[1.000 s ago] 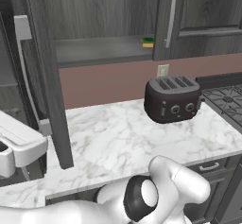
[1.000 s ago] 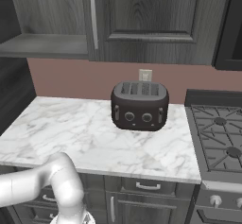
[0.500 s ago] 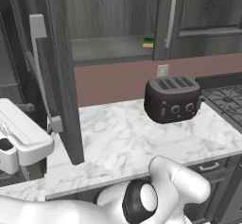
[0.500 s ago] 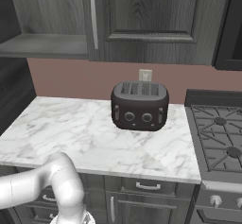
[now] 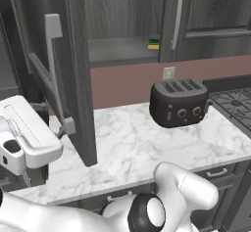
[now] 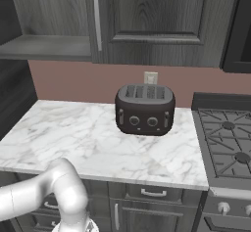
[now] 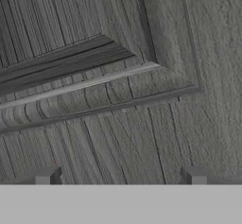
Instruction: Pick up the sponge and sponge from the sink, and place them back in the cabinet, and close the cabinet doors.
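**Left cabinet door ajar, hand close behind it**

The cabinet [image 5: 122,25] hangs over a marble counter [image 5: 137,148]. Its left door [image 5: 73,69] stands swung out over the counter, edge-on to the left base camera, with its silver bar handle [image 5: 54,74] facing left. The right door [image 5: 206,15] is flat against the cabinet front, its handle [image 5: 176,18] upright near the opening.

The arm's white hand sits low at the left, just beside the open door's outer face. In the hand view, the door's wood-grain recessed panel [image 7: 118,67] is very close. The gripper [image 7: 120,176] has its two fingertips [image 7: 45,176] standing wide apart with nothing between them.

A dark toaster [image 5: 179,101] rests on the counter near the back wall, beside a stove [image 6: 228,143].

One sponge [image 5: 153,44], green on top and yellow below, lies on the shelf [image 5: 120,50] near the right door.
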Controlling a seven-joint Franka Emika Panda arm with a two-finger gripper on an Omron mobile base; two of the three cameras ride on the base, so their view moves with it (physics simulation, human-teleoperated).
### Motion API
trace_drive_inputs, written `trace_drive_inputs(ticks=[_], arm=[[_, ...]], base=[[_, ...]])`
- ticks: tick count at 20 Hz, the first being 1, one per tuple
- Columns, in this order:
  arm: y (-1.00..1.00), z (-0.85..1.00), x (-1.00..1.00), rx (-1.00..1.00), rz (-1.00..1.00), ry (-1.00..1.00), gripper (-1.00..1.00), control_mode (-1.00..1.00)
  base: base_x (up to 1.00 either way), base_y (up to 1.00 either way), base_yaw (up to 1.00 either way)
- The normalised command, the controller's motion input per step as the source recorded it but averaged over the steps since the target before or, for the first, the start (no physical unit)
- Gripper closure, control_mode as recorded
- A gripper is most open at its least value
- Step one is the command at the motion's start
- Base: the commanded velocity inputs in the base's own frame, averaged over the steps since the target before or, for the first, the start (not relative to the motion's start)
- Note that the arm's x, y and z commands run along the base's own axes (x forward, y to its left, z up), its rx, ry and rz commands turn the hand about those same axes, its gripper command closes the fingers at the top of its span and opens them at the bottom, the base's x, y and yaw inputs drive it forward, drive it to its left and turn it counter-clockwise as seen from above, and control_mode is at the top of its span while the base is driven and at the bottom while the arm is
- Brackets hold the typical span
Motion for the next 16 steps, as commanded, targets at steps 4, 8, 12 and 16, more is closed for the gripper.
trace_drive_inputs(ticks=[4,8,12,16], arm=[[-0.18,-0.01,0.14,0.0,-0.05,-0.04,-1.0,-1.0],[-0.14,-0.01,0.15,-0.01,0.0,0.0,-1.0,-1.0],[-0.18,-0.01,0.12,-0.02,0.0,0.0,-1.0,-1.0],[-0.24,-0.02,0.08,-0.01,0.0,0.0,-1.0,-1.0]], base=[[0.0,0.0,0.0],[0.0,0.0,0.0],[0.0,0.0,0.0],[0.0,0.0,0.0]])
